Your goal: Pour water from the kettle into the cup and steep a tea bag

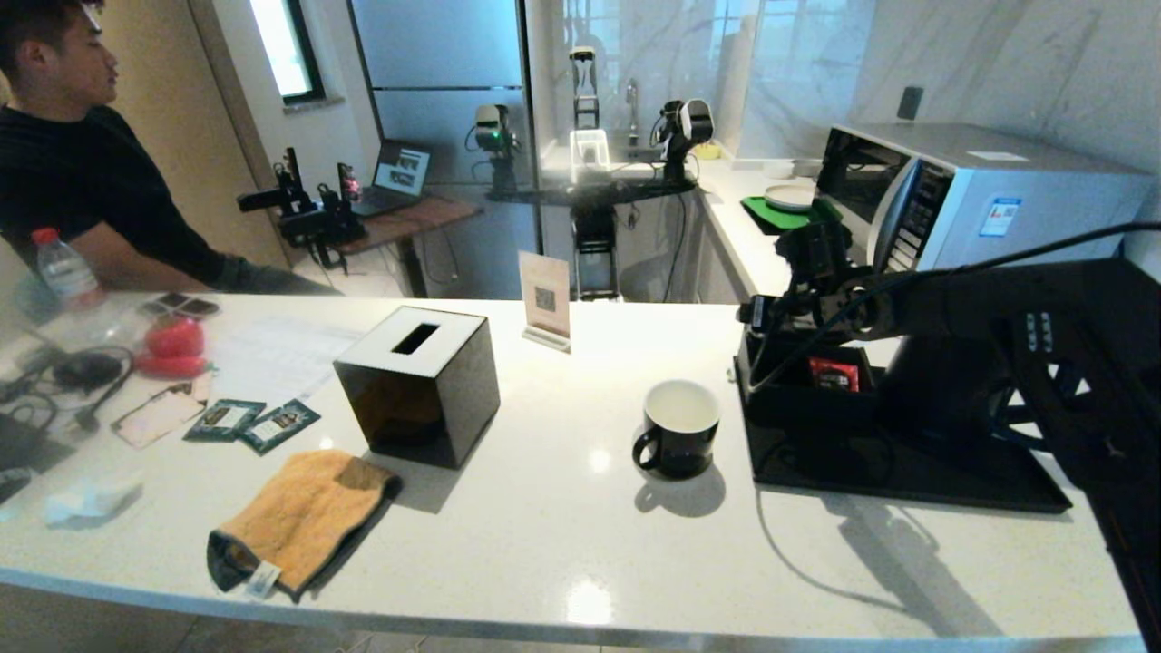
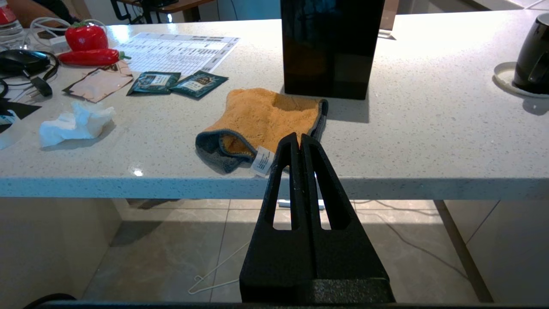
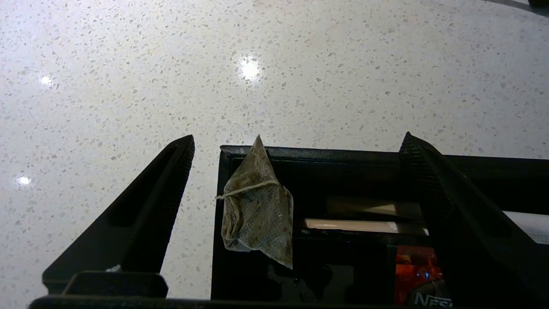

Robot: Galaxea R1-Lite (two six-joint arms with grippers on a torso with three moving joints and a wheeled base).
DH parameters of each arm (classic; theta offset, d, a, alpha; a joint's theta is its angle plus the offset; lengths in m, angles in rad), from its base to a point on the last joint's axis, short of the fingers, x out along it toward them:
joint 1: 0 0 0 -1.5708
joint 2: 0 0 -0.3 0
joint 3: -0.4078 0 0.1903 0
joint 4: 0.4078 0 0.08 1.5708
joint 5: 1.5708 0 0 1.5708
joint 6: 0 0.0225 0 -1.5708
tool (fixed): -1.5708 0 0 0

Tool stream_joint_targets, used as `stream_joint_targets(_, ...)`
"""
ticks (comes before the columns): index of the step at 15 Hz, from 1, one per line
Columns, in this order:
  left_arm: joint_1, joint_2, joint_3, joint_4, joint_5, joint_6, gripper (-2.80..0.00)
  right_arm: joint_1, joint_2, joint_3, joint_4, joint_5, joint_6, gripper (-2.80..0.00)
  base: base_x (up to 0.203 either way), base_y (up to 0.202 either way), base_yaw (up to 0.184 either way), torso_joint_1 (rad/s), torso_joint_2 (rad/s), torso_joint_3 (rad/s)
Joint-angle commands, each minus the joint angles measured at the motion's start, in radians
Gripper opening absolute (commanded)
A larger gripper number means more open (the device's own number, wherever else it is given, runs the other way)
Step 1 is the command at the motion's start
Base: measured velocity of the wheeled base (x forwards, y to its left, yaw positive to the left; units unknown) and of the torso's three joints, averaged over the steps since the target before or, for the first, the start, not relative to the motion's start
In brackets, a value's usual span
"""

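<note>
The tea bag (image 3: 257, 210), a pale mesh sachet with a string round it, hangs over the corner of a black box (image 3: 326, 152) on the tray. My right gripper (image 3: 298, 141) is open above that corner; the sachet lies between its fingers (image 3: 171, 180), touching neither. In the head view the right gripper (image 1: 760, 325) reaches over the tray's (image 1: 907, 481) back left. The cup (image 1: 680, 426), black with a white inside, stands left of the tray; no water shows. The kettle (image 1: 930, 399) is a dark body mostly hidden behind my right arm. My left gripper (image 2: 299, 136) is shut and empty, held higher than the counter top.
A black tissue box (image 1: 417, 381), an orange cloth (image 1: 304, 517) and two dark green packets (image 1: 254, 422) lie left of the cup (image 2: 534, 56). A red packet (image 1: 833, 374) sits in the tray's box. A microwave (image 1: 980, 199) stands behind. A person sits at the far left.
</note>
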Motion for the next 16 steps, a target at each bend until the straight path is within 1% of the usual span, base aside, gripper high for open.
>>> stream_joint_targets(1,0.000,0.001,0.000,0.000,0.000,0.000,-2.80,0.002,0.003,0.000,0.007,-0.005,0.002,0.00,0.000,0.000,0.000,0.000,0.00,0.000)
stream_joint_targets(16,0.000,0.001,0.000,0.000,0.000,0.000,-2.80,0.023,-0.031,0.000,0.016,-0.008,-0.006,0.00,0.000,0.000,0.000,0.000,0.00,0.000)
